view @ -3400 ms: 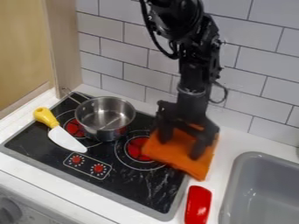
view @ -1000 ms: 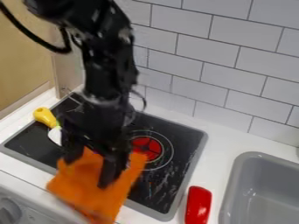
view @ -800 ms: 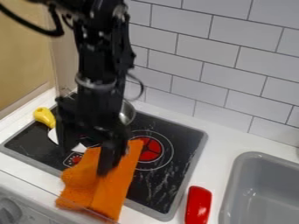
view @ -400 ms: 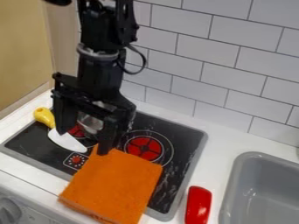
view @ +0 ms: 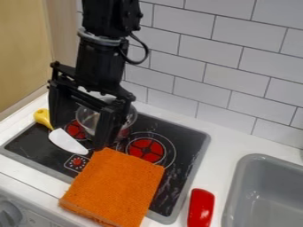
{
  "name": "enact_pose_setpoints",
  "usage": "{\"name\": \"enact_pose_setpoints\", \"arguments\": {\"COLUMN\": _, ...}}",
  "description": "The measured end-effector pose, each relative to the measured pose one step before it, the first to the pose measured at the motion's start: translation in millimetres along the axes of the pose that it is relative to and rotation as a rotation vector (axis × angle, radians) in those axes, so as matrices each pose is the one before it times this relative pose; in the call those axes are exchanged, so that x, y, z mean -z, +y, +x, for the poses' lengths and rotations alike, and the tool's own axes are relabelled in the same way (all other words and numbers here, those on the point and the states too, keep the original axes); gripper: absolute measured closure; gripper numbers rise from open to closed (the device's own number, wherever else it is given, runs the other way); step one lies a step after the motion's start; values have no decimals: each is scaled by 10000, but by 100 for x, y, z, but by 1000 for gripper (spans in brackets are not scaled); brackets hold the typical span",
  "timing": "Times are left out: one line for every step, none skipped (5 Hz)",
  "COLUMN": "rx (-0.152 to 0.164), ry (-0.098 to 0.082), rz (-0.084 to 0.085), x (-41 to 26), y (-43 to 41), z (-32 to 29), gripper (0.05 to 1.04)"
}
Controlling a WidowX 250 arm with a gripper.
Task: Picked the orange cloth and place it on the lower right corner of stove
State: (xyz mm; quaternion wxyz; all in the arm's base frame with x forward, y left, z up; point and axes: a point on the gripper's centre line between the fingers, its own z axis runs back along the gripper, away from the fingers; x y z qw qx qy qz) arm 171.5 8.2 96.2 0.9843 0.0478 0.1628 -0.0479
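Hanging open, black hand (view: 79, 136), orange cloth (view: 115, 186) (flat), overlapping stove (view: 179, 177).

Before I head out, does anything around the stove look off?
Yes, the orange cloth isn't squarely on the stove: it runs past the front edge over the counter and covers part of the knob panel. Pale streaks also mark the black top; scratches or pattern, I can't tell.
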Motion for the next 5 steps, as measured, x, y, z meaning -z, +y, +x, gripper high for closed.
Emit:
{"name": "enact_pose_setpoints", "arguments": {"rx": -882, "ry": -498, "rz": 53, "x": 1, "y": 697, "z": 761, "gripper": 84}}
{"name": "enact_pose_setpoints", "arguments": {"rx": -1184, "ry": -1080, "rz": -456, "x": -120, "y": 1393, "z": 3051, "gripper": 84}}
{"name": "enact_pose_setpoints", "arguments": {"rx": 240, "ry": -1227, "rz": -319, "x": -766, "y": -1330, "z": 4242, "gripper": 84}}
{"name": "enact_pose_setpoints", "arguments": {"rx": 485, "ry": -598, "rz": 124, "x": -191, "y": -2758, "z": 2985, "gripper": 84}}
{"name": "enact_pose_setpoints", "arguments": {"rx": 36, "ry": -166, "rz": 154, "x": 765, "y": -1922, "z": 2948, "gripper": 84}}
